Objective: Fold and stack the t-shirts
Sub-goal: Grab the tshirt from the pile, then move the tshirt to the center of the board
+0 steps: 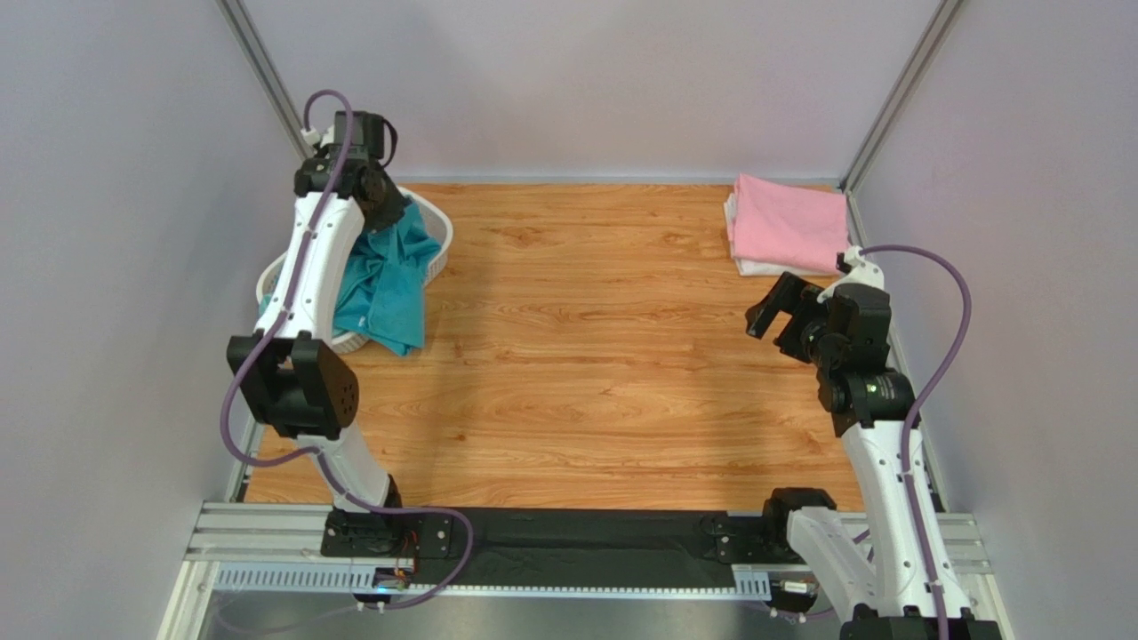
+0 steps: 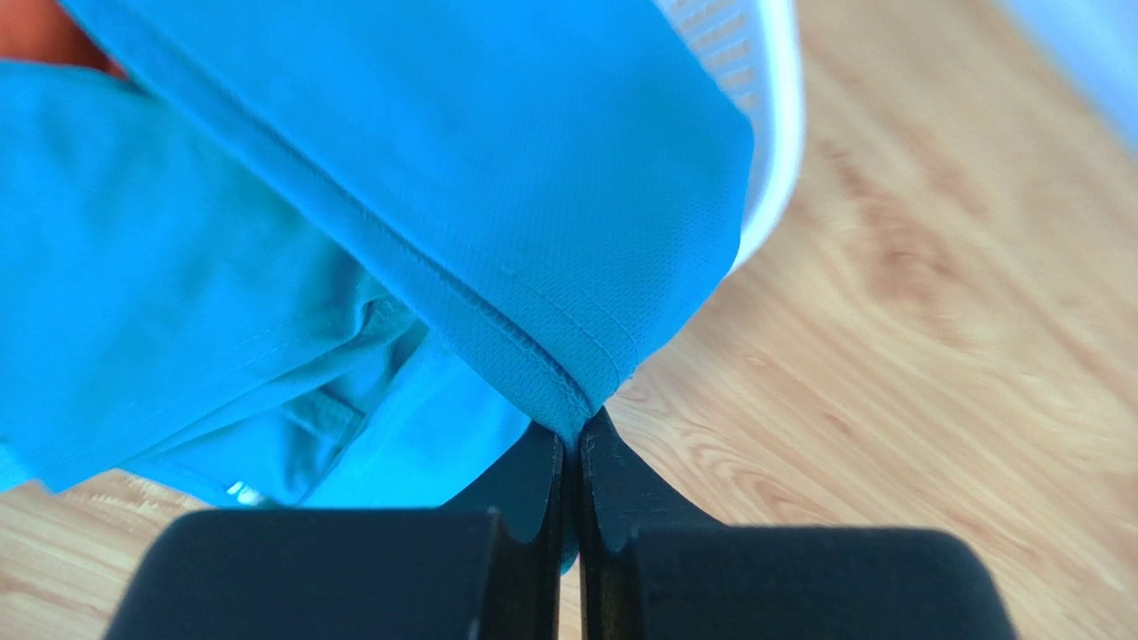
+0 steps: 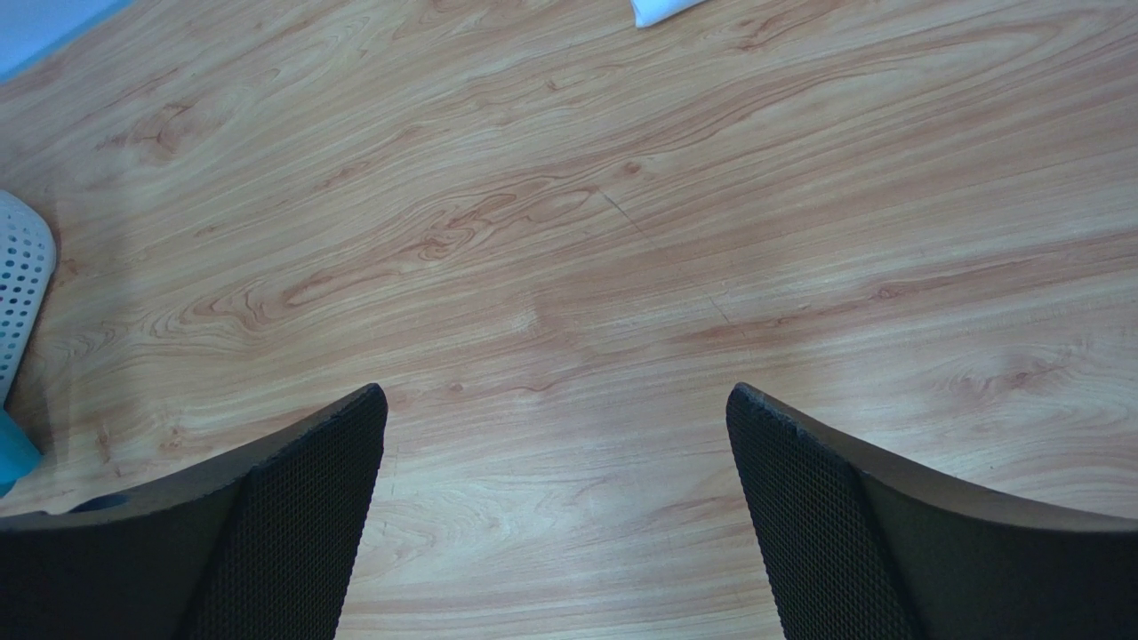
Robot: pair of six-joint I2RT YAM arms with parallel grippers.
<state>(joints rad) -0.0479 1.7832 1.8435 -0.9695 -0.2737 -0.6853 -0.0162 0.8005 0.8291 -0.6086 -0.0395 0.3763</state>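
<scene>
Your left gripper (image 2: 575,430) has its jaws pressed together on the hemmed edge of the teal t-shirt (image 2: 401,174), right at the fingertips; that shirt spills out of the white basket (image 1: 437,227) at the far left of the wooden table (image 1: 601,360), draped over the rim onto the boards; a sliver of orange cloth (image 2: 47,34) shows behind it in the left wrist view; your right gripper (image 3: 554,427) hangs with its jaws spread wide over bare wood, holding nothing; the folded pink t-shirt (image 1: 791,220) lies on a white t-shirt (image 1: 751,266) in the far right corner, just beyond that gripper.
</scene>
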